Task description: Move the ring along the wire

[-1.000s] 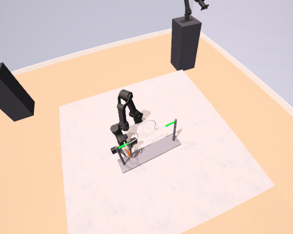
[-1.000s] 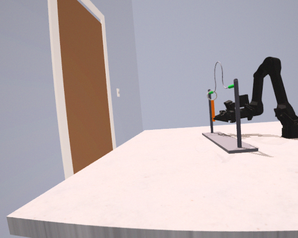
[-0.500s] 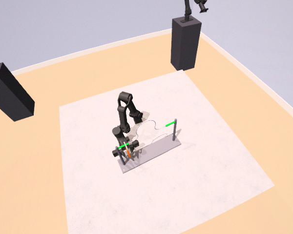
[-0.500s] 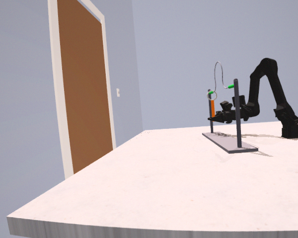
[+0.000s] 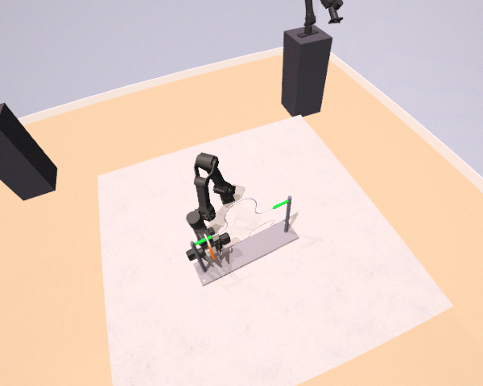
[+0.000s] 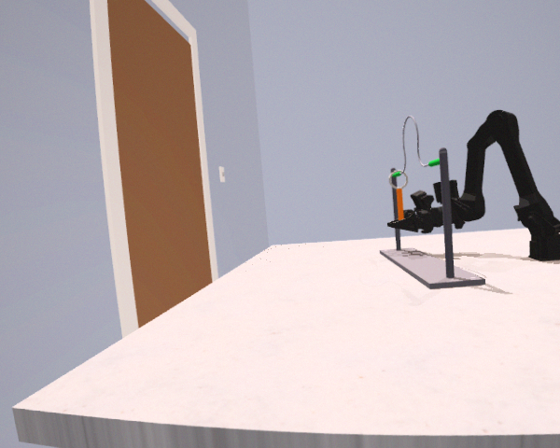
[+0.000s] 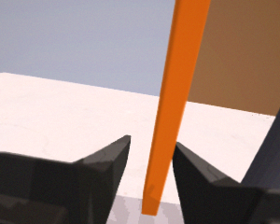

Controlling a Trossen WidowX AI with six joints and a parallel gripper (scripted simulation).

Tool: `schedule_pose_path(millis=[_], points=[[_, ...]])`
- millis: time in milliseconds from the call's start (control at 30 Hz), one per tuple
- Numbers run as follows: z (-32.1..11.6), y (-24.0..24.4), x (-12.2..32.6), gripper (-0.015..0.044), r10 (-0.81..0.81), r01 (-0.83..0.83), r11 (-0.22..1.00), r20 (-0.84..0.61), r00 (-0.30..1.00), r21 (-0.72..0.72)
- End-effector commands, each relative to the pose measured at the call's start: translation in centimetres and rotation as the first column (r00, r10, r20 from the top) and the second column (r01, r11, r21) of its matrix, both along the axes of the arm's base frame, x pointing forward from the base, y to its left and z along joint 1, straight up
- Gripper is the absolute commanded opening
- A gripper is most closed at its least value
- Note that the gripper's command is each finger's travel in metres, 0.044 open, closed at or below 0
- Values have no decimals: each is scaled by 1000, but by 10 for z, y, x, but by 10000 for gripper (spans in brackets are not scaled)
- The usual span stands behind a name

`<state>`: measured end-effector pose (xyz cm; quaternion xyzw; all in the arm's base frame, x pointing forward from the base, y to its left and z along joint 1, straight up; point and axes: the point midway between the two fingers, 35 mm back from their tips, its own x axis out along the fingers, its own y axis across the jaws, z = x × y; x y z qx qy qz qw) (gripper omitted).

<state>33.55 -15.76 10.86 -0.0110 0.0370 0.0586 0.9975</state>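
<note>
Handle between the jaws, not yet gripped; ring still to be carried across

Progress: approach nearly finished, by my reading. Your grasp, the carry, the release and the retreat all remain.

At the jaws: the gripper (image 5: 219, 262) (image 6: 390, 224) (image 7: 151, 143) stands partway open, clenched on nothing. The orange handle (image 5: 211, 252) (image 6: 399, 203) (image 7: 174, 93) runs down between the fingers, its lower end in the gap. In the wrist view it looks closer to the right-hand finger; whether it touches that one, you can't tell.

Just above the jaws: the ring (image 5: 207, 240) (image 6: 389, 179) hangs around the near green part (image 5: 202, 240) (image 6: 397, 174), with the handle below it. Beside the jaws, at right in the wrist view, the near post (image 5: 199, 258) (image 6: 398, 236) (image 7: 271, 149). Contact there is fine.

Beyond: the thin grey wire (image 5: 246, 199) (image 6: 410, 117) rises in a tall bend. Judgement: once gripped, you'll need to keep it centred in the ring and turn the ring to follow the curve; a tilt or a slipping handle could bring a touch.

Farthest from the jaws: the far green part (image 5: 280, 204) (image 6: 434, 162), by the far post (image 5: 287, 215) (image 6: 445, 207). Hang it there, open, back well off.
</note>
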Motion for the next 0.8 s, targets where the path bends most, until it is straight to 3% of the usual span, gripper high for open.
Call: schedule_pose_path(millis=[0,133,533,767], points=[[0,-1,0,160,-5,5,1000,1,1000,2],[0,-1,0,160,-5,5,1000,1,1000,2],[0,0,0,-150,0,0,1000,0,1000,0],[0,0,0,-150,0,0,1000,0,1000,0]])
